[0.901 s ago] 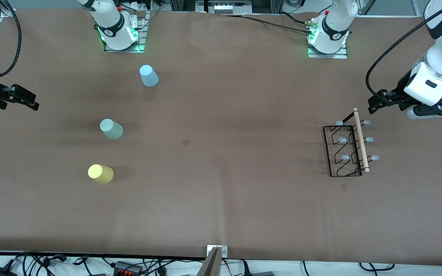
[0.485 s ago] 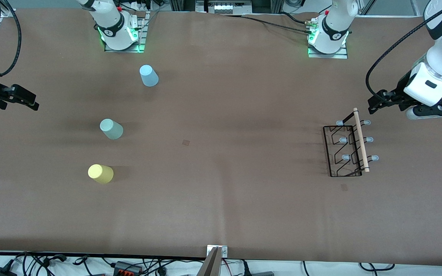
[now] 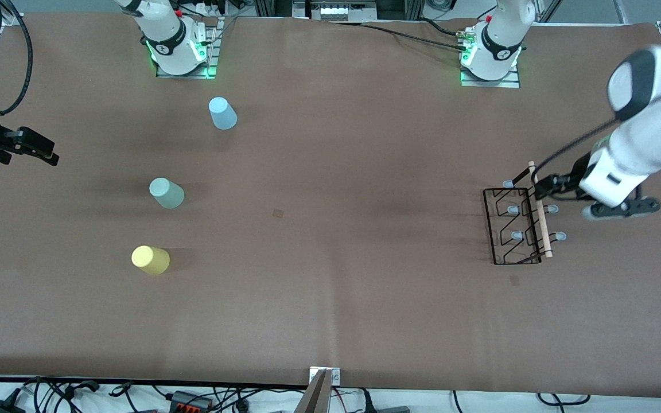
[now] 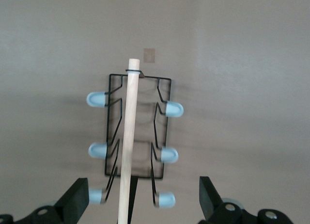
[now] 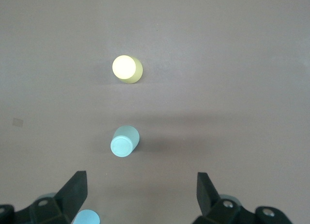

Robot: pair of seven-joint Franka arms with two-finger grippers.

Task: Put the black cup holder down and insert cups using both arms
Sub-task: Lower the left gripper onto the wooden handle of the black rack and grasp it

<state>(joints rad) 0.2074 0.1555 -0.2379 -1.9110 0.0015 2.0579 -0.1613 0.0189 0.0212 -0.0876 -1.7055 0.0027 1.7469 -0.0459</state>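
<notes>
L gripper [image 3: 544, 186] fingers apart over rack [image 3: 517, 226], cups [image 3: 166, 193] well apart, R gripper [image 3: 35, 150] waits

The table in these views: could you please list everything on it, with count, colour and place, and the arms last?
black cup holder: one, black wire with a light wooden rod and light-blue-tipped pegs, toward the left arm's end of the table.
light blue cup: one, farthest of the three from the front camera, toward the right arm's end.
pale green cup: one, between the other two.
yellow cup: one, nearest the front camera.
table: one, brown.
left gripper: one, black, jaws open, over the holder's rod.
right gripper: one, black, jaws open, waiting over the table's edge.
</notes>
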